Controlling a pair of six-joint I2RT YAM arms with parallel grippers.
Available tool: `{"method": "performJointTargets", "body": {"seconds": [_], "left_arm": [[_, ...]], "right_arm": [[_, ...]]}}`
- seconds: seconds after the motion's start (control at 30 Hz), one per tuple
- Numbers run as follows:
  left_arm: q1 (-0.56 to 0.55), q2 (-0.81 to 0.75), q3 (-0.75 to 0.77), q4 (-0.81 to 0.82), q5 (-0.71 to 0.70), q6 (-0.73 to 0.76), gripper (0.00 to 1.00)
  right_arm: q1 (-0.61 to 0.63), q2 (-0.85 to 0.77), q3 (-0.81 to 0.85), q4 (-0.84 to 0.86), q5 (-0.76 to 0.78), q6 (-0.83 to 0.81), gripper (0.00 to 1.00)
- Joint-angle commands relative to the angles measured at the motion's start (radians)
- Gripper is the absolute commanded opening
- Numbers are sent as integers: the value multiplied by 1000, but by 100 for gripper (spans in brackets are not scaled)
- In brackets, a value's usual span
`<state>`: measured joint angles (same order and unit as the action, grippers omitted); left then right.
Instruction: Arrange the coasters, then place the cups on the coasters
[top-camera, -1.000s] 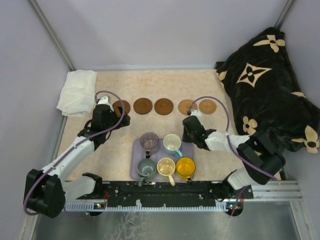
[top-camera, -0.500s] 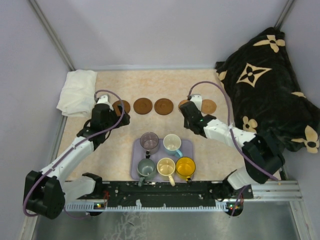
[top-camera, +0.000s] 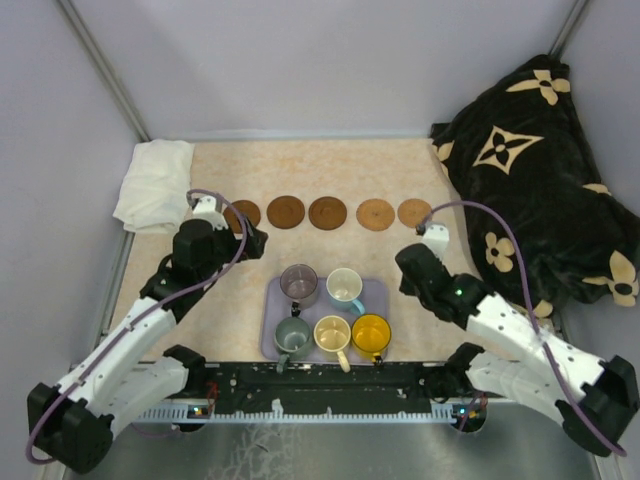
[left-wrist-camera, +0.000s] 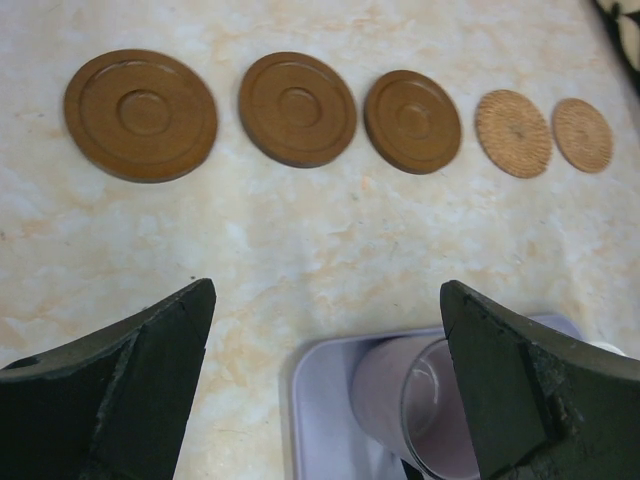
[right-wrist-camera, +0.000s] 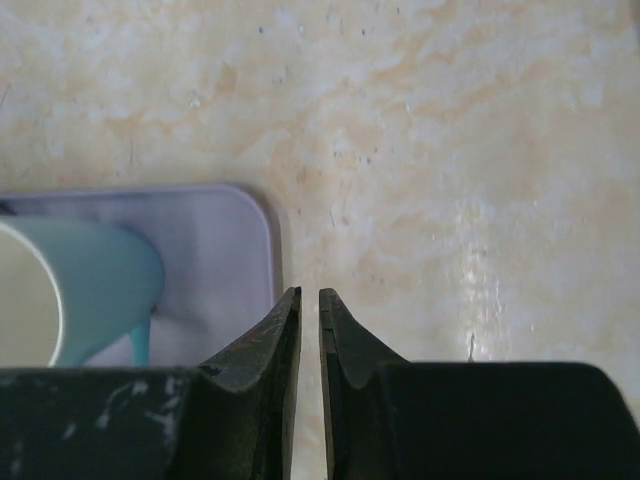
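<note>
On the table (top-camera: 250, 170) in the overhead view, the five coasters (top-camera: 327, 212) lie in a spaced row, three dark ones to the left and two lighter ones to the right, so the arranging looks done. All five cups (top-camera: 332, 335) stand on the lavender tray (top-camera: 378, 296) near the arm bases, none on a coaster, so the whole placing step looks left to do. The left gripper (top-camera: 244, 234) hovers by the leftmost coaster, and the right gripper (top-camera: 402, 260) sits just off the tray's right edge. In the left wrist view, the fingers (left-wrist-camera: 150, 380) stand wide apart with nothing between them, the row of coasters beyond them and the purple-grey cup (left-wrist-camera: 420, 410) below on the tray corner. In the right wrist view, the jaws are pressed nearly together, empty, over bare table just beside the tray, with the light blue cup (right-wrist-camera: 70, 290) at the left.
</note>
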<state>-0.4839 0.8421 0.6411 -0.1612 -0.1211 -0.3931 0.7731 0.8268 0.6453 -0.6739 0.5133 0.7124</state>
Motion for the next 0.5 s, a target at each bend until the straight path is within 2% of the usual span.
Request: {"method": "performJointTargets", "body": {"seconds": [0.0, 0.13, 0.23, 0.37, 0.47], "left_arm": [[-131, -79, -8, -66, 48, 20, 100], [-234, -132, 1, -114, 105, 45, 100], [-271, -139, 17, -120, 238, 86, 100], [-336, -121, 38, -122, 399, 116, 100], [-444, -71, 57, -163, 454, 117, 100]], "right_arm": [[60, -117, -4, -157, 49, 161, 14], [61, -59, 26, -132, 109, 133, 16], [60, 15, 64, -123, 175, 135, 17], [59, 80, 133, -172, 313, 230, 20], [52, 77, 156, -161, 359, 262, 21]]}}
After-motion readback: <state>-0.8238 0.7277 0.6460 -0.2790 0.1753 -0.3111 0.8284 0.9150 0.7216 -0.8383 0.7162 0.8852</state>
